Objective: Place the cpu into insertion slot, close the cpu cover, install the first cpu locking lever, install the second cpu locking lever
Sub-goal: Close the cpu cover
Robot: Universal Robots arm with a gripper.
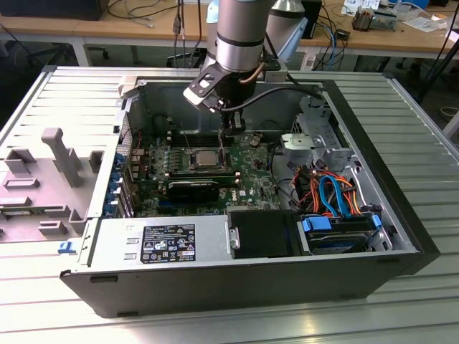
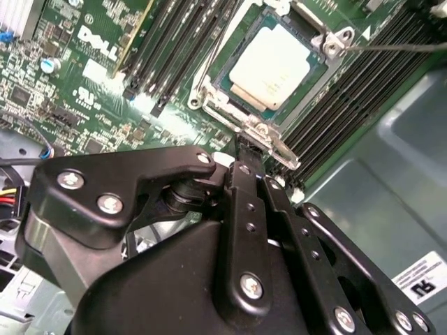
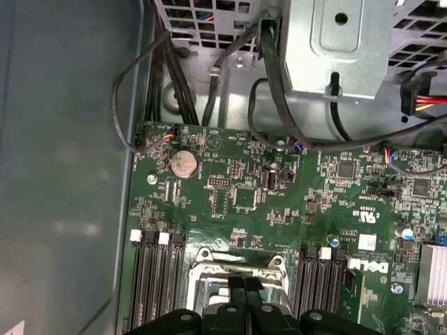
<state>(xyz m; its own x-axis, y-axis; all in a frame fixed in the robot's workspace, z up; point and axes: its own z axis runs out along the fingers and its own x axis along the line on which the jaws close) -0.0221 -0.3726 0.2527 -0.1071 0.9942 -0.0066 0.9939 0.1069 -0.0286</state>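
We see the cpu (image 2: 276, 59) seated in the insertion slot (image 2: 209, 94), upper centre of the second wrist view, cpu cover (image 2: 328, 43) still up. Tool (image 2: 251, 143) pinched closed, empty, tip at the cover edge, probably to press it flat.

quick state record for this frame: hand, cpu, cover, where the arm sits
hand: shut, tips down at the edge of the socket; contact unclear
cpu: lying flat in the insertion slot, silver top up
cpu cover: appears to be still up, beside the cpu
arm: reaching down into the open computer case, over the green motherboard
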